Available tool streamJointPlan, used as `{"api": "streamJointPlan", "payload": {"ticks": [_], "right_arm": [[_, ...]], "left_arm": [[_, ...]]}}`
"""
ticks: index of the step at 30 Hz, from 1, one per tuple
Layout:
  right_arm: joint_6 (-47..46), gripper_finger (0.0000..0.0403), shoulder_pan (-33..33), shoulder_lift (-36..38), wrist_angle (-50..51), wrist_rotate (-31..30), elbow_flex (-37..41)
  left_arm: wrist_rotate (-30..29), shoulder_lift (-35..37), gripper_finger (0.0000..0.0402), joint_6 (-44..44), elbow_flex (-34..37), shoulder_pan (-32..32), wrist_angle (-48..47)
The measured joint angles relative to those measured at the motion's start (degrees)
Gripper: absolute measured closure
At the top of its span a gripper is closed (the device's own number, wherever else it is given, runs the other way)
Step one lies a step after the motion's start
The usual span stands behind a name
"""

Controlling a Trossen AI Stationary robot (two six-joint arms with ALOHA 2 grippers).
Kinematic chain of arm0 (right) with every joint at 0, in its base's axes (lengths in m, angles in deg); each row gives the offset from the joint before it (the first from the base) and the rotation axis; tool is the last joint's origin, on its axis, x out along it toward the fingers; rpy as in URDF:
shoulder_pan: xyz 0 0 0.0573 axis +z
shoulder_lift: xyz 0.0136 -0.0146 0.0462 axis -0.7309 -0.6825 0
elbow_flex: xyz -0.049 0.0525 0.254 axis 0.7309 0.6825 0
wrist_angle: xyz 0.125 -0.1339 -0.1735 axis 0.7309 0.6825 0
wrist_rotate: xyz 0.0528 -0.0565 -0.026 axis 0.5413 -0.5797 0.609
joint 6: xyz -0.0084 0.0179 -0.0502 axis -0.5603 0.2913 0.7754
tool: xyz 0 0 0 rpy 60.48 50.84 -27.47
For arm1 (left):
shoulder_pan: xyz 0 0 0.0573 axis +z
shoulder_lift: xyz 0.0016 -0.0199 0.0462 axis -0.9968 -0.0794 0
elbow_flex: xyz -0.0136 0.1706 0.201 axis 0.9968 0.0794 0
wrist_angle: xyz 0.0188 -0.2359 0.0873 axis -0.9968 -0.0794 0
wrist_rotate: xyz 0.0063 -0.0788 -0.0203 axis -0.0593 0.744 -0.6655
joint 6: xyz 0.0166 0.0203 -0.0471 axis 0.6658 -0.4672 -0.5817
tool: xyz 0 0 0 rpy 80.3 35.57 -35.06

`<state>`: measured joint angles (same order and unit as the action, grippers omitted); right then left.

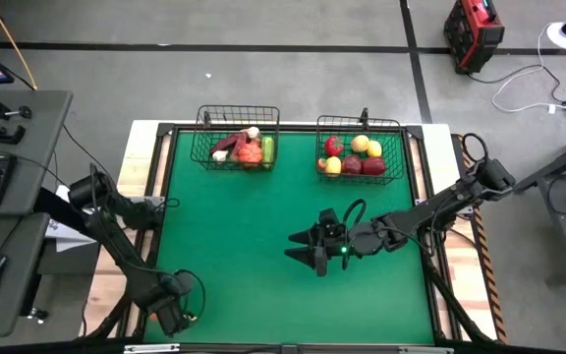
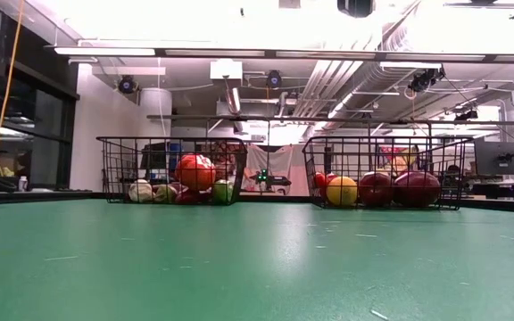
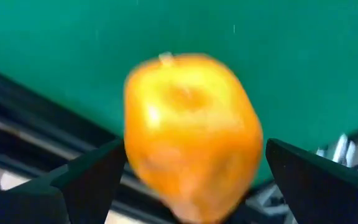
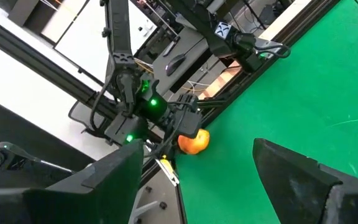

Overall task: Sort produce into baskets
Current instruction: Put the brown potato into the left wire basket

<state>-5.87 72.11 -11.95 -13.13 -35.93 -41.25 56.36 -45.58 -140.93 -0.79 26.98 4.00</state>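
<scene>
An orange toy fruit (image 3: 191,130) with a small stem shows blurred between the two fingers of my left gripper (image 3: 196,146), at the table's near left corner over the mat's edge. The fingers are wide apart, one on each side of it. It also shows in the right wrist view (image 4: 193,142), just under my left gripper (image 4: 179,127). My right gripper (image 1: 308,258) is open and empty above the middle of the mat, pointing toward the table's left. Two black wire baskets, the left (image 1: 199,147) and the right (image 1: 401,138), stand at the far edge, with produce in both. My left gripper has the orange fruit between its fingers (image 3: 98,177), which stand at the fruit's two sides. I cannot tell whether they touch it. The fruit is blurred while the fingers are sharp.
The left basket (image 2: 114,169) holds red, white, green and maroon pieces. The right basket (image 2: 444,160) holds red, yellow and maroon pieces. The green mat (image 1: 244,226) between the baskets and the arms is bare. A black frame rail (image 3: 36,118) runs along the mat's edge under my left gripper.
</scene>
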Motion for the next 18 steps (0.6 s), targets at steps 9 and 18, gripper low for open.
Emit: {"api": "streamJointPlan", "payload": {"ticks": [9, 18], "right_arm": [[0.04, 0.0107, 0.00, 0.00, 0.75, 0.00, 0.00], [0.02, 0.0107, 0.00, -0.02, 0.99, -0.02, 0.00]], "left_arm": [[-0.03, -1.12, 0.0027, -1.77, -0.02, -2.45, -0.25], [-3.14, -3.20, 0.0046, -0.29, 0.02, -1.81, -0.44]]}}
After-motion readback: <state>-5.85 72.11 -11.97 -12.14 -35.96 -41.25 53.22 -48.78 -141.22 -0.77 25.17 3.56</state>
